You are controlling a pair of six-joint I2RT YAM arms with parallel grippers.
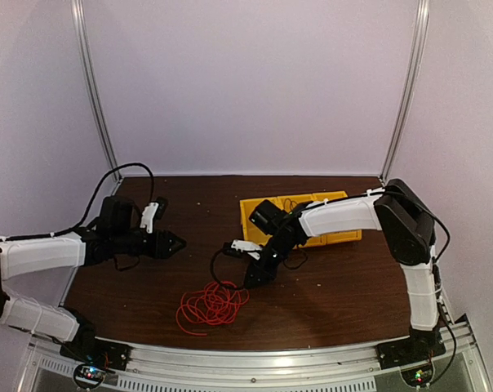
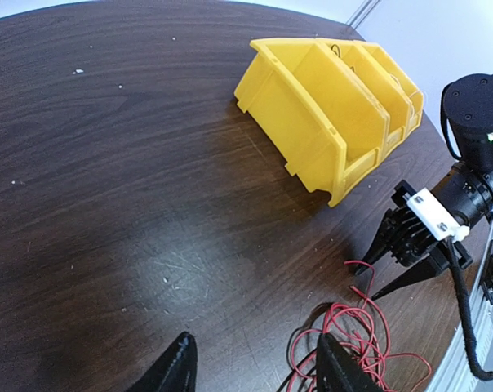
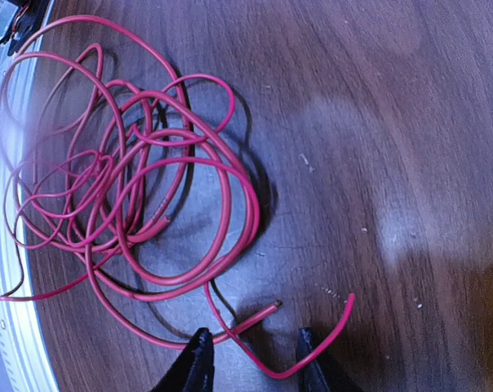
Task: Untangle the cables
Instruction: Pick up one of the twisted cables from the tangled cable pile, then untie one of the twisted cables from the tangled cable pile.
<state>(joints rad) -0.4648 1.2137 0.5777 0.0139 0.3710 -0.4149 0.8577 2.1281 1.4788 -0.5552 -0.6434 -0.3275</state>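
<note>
Top external: yellow bin (image 1: 251, 219) holds dark wire loops (image 1: 292, 203).

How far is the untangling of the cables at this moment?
Early. Done: nothing certain; only thin dark loops show in the yellow bin, too small to identify. In hand: the right tool stands open astride one loose end of the red cable; the left tool hovers open nearby. Left: the red cable is one tangled heap.

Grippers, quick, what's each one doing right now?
Left gripper: open, holding nothing.
Right gripper: open, jaws either side of a red cable strand, not clamped on it.
</note>
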